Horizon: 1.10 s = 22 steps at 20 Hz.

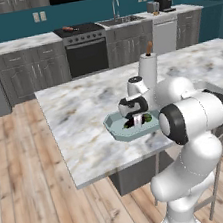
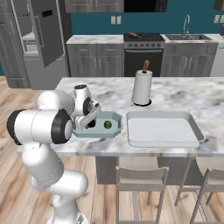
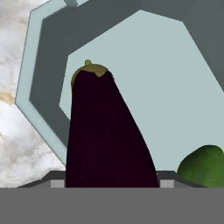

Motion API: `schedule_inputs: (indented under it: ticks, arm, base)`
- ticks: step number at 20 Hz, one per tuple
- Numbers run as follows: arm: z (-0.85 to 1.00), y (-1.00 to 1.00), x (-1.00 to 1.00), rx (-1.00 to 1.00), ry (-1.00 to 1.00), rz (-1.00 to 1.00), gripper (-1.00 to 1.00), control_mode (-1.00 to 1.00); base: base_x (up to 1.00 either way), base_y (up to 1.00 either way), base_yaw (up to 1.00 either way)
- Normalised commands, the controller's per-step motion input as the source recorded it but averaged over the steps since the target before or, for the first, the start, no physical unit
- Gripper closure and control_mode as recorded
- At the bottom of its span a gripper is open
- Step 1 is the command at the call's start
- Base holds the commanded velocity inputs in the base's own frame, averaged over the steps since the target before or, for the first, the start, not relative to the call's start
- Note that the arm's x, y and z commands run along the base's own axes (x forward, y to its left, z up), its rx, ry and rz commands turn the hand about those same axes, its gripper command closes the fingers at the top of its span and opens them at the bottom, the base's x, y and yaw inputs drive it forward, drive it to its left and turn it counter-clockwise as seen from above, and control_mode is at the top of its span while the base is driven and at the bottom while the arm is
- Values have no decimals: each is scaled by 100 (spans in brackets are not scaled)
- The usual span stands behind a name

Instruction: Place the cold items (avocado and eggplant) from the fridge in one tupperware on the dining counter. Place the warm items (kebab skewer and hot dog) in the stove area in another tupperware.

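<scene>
Eggplant (image 3: pixel 107 131) between fingers — over tupperware (image 3: pixel 39 65), beside avocado (image 3: pixel 203 166)

The marble desk (image 2: pixel 183 94) carries a pale tupperware (image 2: pixel 114 116), a grey tray (image 2: pixel 162 129) at its 3 o'clock, and a paper-towel roll (image 2: pixel 141 87) at 1 o'clock.

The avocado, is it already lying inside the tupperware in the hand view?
Yes, the green avocado rests on the pale floor of the tupperware, beside the dark eggplant.
</scene>
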Motion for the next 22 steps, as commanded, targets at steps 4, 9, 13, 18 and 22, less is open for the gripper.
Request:
schedule_inputs:
  ticks: [4, 9, 13, 18, 22]
  arm:
    - [-6, 0, 8, 0, -2, 0, 100, -100]
    - [-3, 0, 0, 0, 0, 0, 100, -100]
    - [0, 0, 0, 0, 0, 0, -100, -100]
    - [0, 0, 0, 0, 0, 0, -100, -100]
    - [9, 2, -1, -1, 0, 0, -100, -100]
  base:
    - [0, 0, 0]
    - [0, 0, 0]
    - [0, 0, 0]
    - [0, 0, 0]
    - [0, 0, 0]
